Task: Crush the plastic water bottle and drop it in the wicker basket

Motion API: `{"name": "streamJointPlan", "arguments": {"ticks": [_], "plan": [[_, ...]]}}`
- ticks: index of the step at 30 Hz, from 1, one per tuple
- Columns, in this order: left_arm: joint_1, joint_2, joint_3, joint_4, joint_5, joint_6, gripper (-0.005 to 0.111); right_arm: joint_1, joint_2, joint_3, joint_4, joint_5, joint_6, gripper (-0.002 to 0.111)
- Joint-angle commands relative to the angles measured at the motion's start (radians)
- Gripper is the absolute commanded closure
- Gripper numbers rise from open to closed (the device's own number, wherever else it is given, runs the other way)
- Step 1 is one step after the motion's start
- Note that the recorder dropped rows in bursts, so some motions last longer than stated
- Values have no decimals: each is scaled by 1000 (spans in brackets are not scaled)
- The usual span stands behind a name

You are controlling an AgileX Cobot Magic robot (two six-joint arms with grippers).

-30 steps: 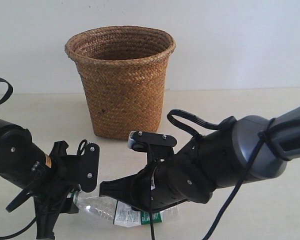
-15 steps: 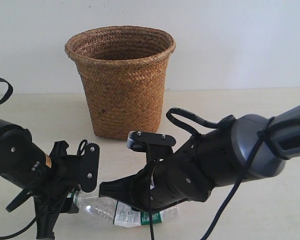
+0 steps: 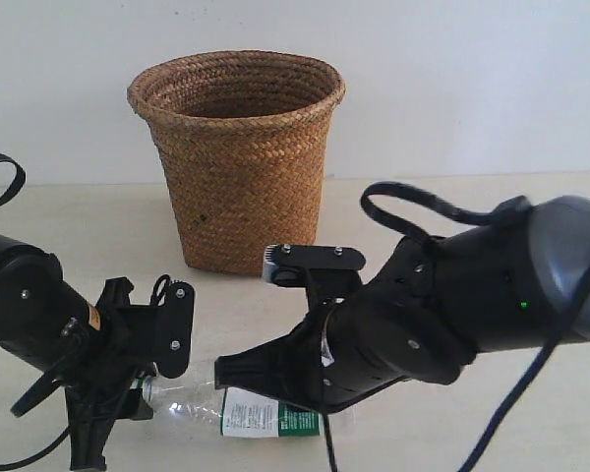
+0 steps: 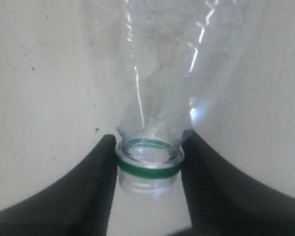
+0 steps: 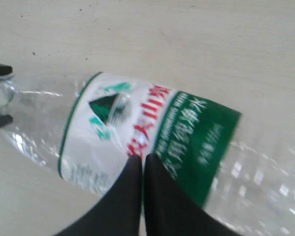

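Note:
The plastic water bottle [image 3: 265, 414] lies on its side on the table near the front edge, clear, with a green-and-white label. My left gripper [image 3: 141, 391] is shut on its neck: in the left wrist view both fingers of this gripper [image 4: 148, 164] clamp the green ring of the bottle [image 4: 157, 73]. My right gripper [image 3: 222, 368] hangs over the bottle's middle. Its jaws are shut together with nothing between them, and the tips [image 5: 141, 160] sit over the label of the bottle [image 5: 137, 123]. I cannot tell whether they touch it. The wicker basket [image 3: 238, 167] stands upright behind both arms.
The pale table [image 3: 472, 216] runs back to a white wall. The right arm's bulky dark body [image 3: 472, 295] and its cable loop [image 3: 413, 202] fill the right foreground. A black cable loop [image 3: 5, 177] sticks up at the far left.
The right arm has shifted to the right and rolled, uncovering more of the bottle's label. The left gripper and the basket have stayed put.

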Motion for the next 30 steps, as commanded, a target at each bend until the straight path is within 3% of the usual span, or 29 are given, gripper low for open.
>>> {"name": "streamJointPlan", "arguments": {"ticks": [1, 7, 14, 21, 22, 25, 30], "plan": [[8, 0, -3, 0, 14, -15, 103, -2, -99, 16, -225, 95, 179, 108], [8, 0, -3, 0, -2, -20, 103, 0, -274, 16, -629, 200, 448, 108], [8, 0, -3, 0, -19, -32, 103, 0, -571, 54, -973, 309, 510, 108], [8, 0, -3, 0, -31, -32, 103, 0, -960, 339, -1562, 303, 1105, 108], [8, 0, -3, 0, -31, -34, 103, 0, -1029, 387, -1601, 305, 1192, 108], [8, 0, -3, 0, -31, -34, 103, 0, -1159, 454, -1601, 380, 1202, 108], [8, 0, -3, -3, -31, -34, 103, 0, -1214, 462, -1564, 387, 1245, 108]]}}
